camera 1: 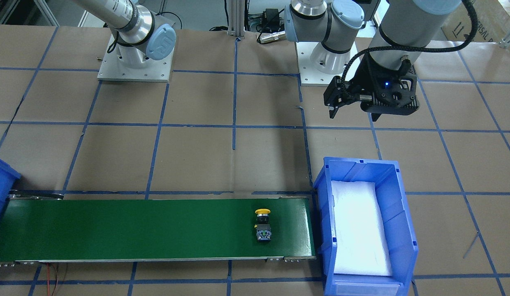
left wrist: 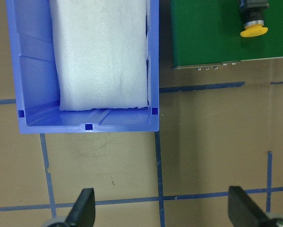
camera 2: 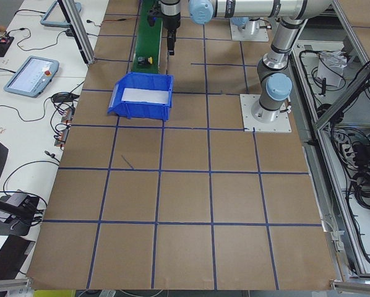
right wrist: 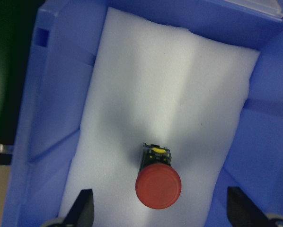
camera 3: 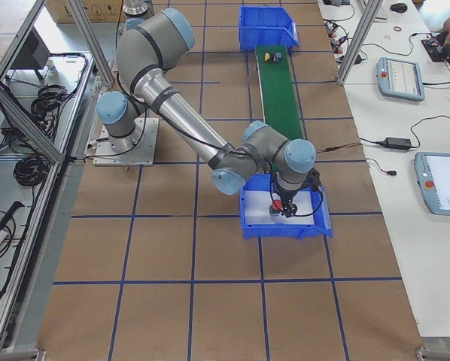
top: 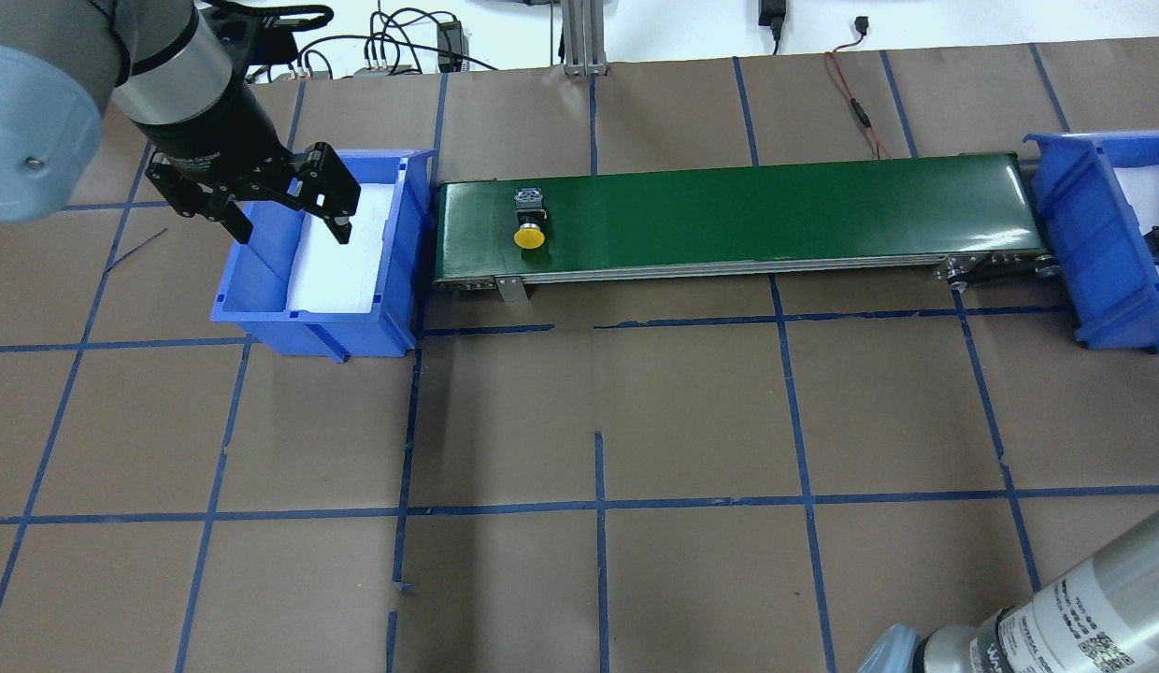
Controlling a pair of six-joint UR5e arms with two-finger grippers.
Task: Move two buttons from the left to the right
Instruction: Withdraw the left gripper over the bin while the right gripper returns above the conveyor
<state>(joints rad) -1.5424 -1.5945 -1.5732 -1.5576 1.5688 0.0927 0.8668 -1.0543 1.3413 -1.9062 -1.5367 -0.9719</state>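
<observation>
My left gripper [top: 288,222] hangs over the table just beside the left blue bin [top: 308,327] with its jaws spread wide and nothing between them. The yellow button [top: 529,224] lies on its side on the green conveyor belt [top: 776,210]. In the overhead view it is at 3 o'clock from that bin, near the belt's end, with its cap toward 6 o'clock. My right gripper [right wrist: 163,215] hangs over the right blue bin [right wrist: 37,94], jaws likewise wide apart. Its fingers are clear of the red button [right wrist: 158,184], which rests on the white foam [right wrist: 179,85] inside this bin. In the right wrist view its cap points toward 6 o'clock.
</observation>
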